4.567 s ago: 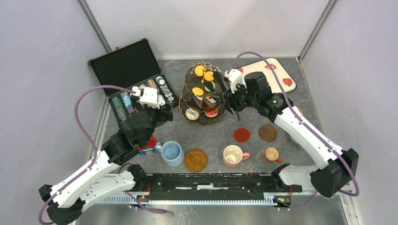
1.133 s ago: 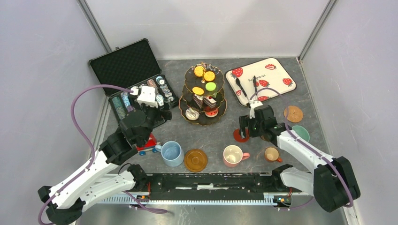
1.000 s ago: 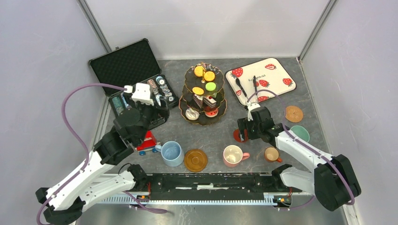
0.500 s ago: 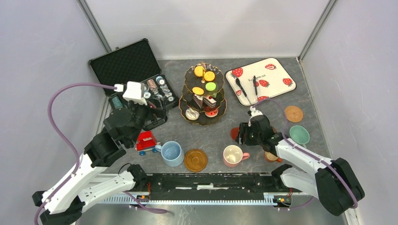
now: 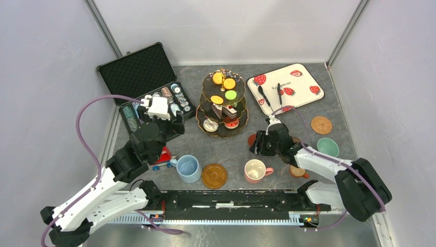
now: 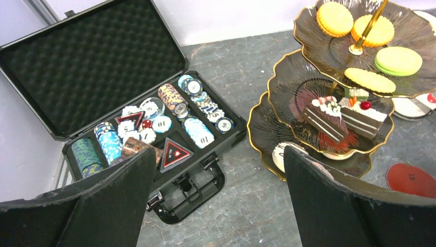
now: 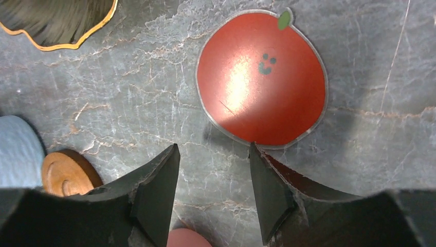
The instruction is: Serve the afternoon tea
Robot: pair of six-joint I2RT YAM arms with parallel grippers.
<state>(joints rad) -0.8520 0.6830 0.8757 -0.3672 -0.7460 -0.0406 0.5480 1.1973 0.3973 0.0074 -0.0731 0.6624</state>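
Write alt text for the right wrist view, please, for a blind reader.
A red coaster with a smiley face lies flat on the grey table, just beyond the open right gripper. The gold-rimmed stand shows top left, a wooden coaster lower left.

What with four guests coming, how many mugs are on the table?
4: blue mug front left, pink mug front centre, small brown mug partly under the right arm, green mug far right. No other hides beneath it.
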